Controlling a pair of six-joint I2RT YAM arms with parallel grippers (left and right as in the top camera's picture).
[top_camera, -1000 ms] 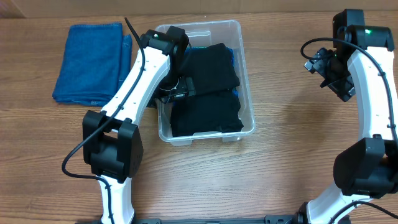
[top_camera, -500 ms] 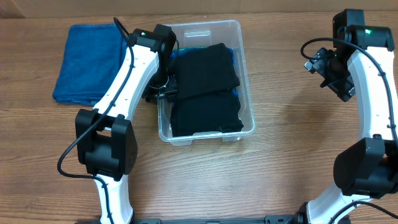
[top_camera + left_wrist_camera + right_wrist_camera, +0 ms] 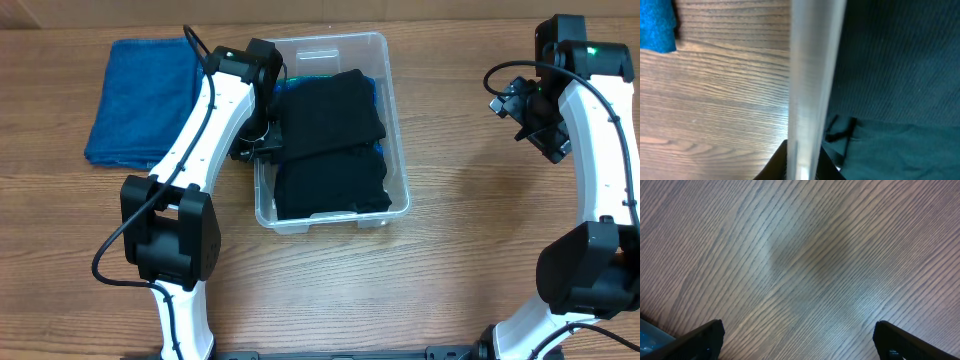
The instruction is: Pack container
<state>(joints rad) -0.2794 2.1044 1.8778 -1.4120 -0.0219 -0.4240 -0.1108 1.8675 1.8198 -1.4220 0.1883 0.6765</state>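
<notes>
pinching the left wall of the clear rectangular plastic container (image 3: 810, 75), left gripper (image 3: 802, 167) sits beside folded black cloth (image 3: 330, 150); right gripper (image 3: 799, 342) spread wide above the brown wooden table (image 3: 805, 255).

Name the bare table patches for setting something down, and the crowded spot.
Free: wood between container and right arm; the strip from container to the near edge. Crowded: between blue towel and container, filled by the left arm.
</notes>
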